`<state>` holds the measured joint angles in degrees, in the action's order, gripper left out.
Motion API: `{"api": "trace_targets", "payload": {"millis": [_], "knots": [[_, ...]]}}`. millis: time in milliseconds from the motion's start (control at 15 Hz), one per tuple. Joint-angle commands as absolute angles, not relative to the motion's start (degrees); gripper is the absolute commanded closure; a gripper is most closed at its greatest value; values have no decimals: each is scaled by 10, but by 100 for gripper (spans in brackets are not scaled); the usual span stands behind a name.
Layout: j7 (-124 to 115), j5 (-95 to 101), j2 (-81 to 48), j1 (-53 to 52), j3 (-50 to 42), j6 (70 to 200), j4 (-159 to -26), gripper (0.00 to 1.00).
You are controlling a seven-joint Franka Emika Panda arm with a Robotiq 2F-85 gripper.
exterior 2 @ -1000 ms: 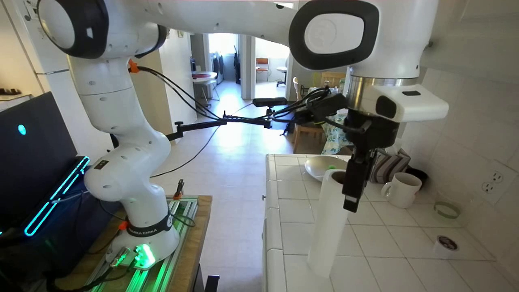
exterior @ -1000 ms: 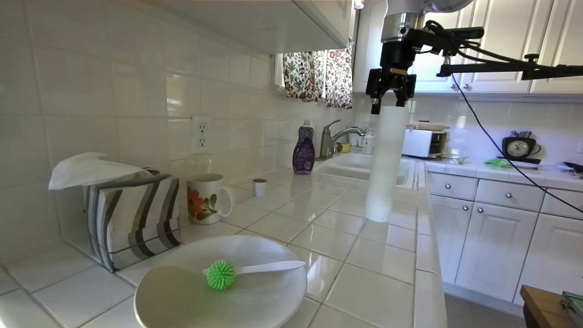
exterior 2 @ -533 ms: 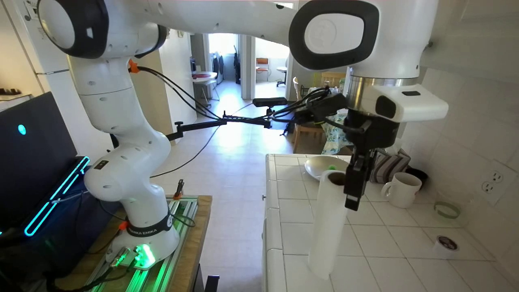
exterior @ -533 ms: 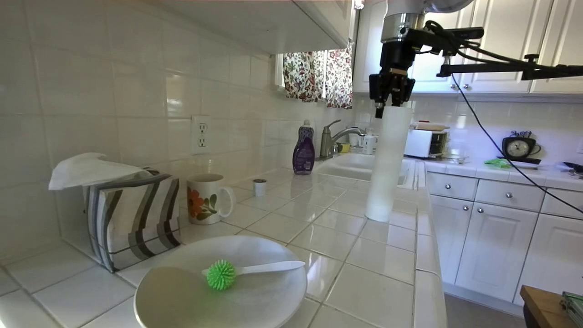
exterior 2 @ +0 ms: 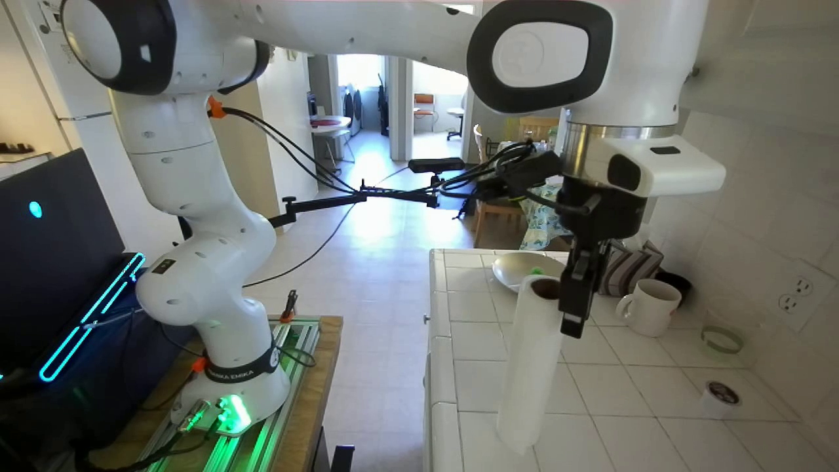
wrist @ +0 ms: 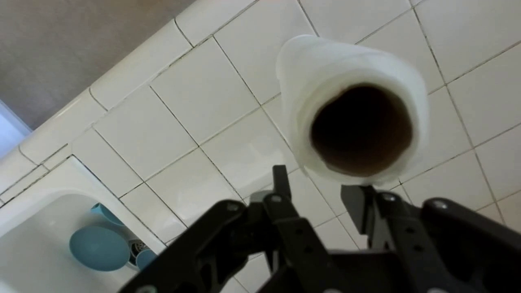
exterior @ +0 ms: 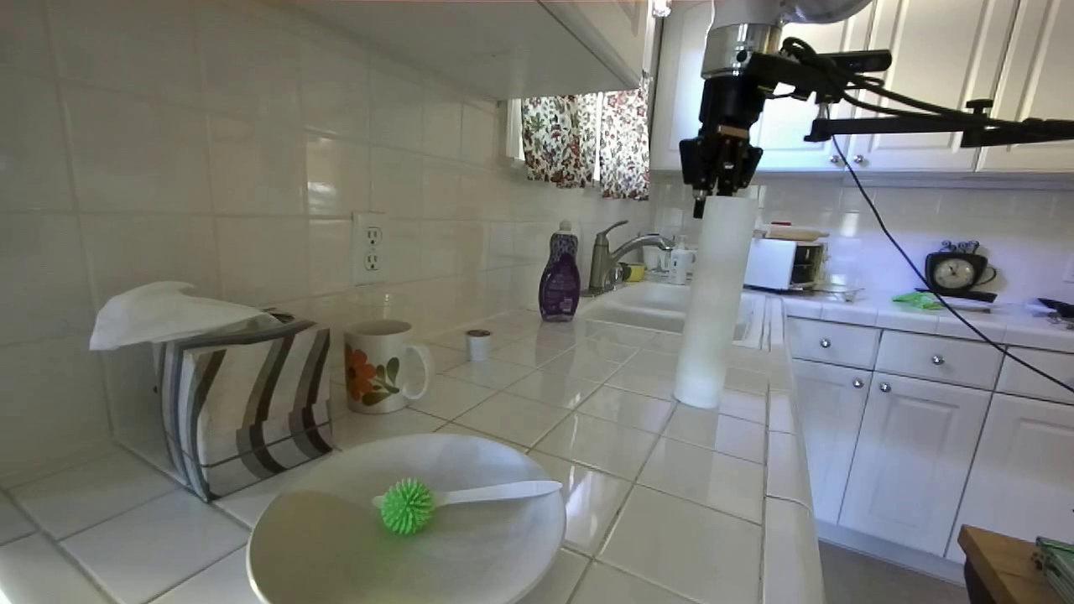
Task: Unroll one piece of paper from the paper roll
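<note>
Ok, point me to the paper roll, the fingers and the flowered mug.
Paper roll (exterior 2: 531, 364): in an exterior view, on the middle of its side.
Fingers (wrist: 281, 181): wrist view, on the tip of one.
Flowered mug (exterior: 377, 367): in an exterior view, on its painted side.

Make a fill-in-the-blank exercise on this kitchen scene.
The paper towel roll stands on a ____ countertop with grout lines.
The dish brush in the white bowl has bristles coloured ____.
The mug bears a leafy orange ____.
With its fingertips apart, the gripper is ____.
Missing words: tiled; green; flower; open.
</note>
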<state>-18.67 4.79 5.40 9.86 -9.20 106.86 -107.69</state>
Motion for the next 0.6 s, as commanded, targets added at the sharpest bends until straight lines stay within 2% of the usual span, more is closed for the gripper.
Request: {"api": "trace_targets", "payload": {"millis": [0,67,267,533], "knots": [[-201,53,53,100,-90,1073,-1071,73],[-202,52,53,101,-90,1074,-1071,86],[-205,52,53,101,-91,1076,-1071,100],[-210,51,54,102,-91,1077,-1069,100]]}}
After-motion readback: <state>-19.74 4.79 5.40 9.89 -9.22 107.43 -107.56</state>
